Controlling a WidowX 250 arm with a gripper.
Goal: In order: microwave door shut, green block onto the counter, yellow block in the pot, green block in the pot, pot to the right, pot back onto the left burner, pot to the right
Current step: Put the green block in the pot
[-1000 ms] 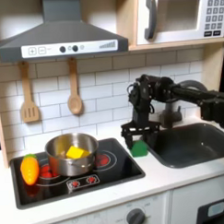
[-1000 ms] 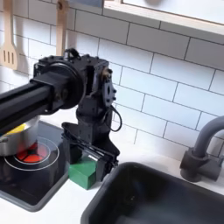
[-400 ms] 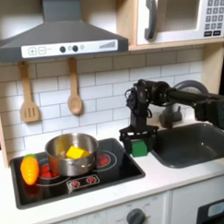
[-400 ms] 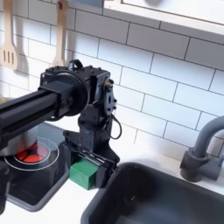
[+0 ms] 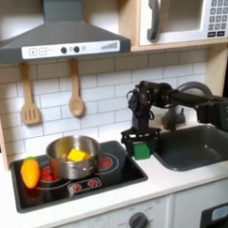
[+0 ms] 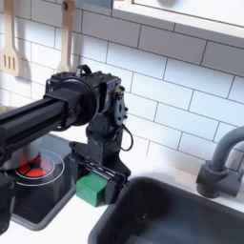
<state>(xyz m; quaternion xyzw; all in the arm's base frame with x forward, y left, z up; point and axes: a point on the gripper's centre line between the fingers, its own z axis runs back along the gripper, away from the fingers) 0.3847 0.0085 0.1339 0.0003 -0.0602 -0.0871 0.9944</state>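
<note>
Nearest you in the first exterior view, the black cooktop [image 5: 86, 178] is sitting glossy and flat in the pale counter [image 5: 175, 184], w/ an orange-and-green toy vegetable [image 5: 30, 172] lying at its left edge. Just behind, the pot [image 5: 74, 157], round shiny steel w/ straight sides, is standing on the left burner, and the yellow block [image 5: 78, 155] is resting inside it.

Further back and to the first exterior view's right, the gripper [image 5: 140, 143] is pointing down over the green block [image 5: 142, 150], a small matte cube sitting on the counter betw. cooktop and dark grey sink [image 5: 197, 145]. In the second exterior view the gripper [image 6: 97, 178] is straddling the green block [image 6: 91, 189], jaws apart on either side; I can't tell if the pads are touching it yet, so you're not gripping as far as I can judge.

Risks, as I'm reading it: the cube is sitting close to the sink rim [image 6: 129, 195], so closing off-centre could be squirting it sideways into the basin. Smooth faces + a shallow bite could be letting it slip on the lift. On the carry, a low pass could be clipping the pot rim and shoving the pot off the burner.

Farthest back, up high, the microwave door [image 5: 173, 17] is sitting shut, white w/ a curved grey handle.
</note>
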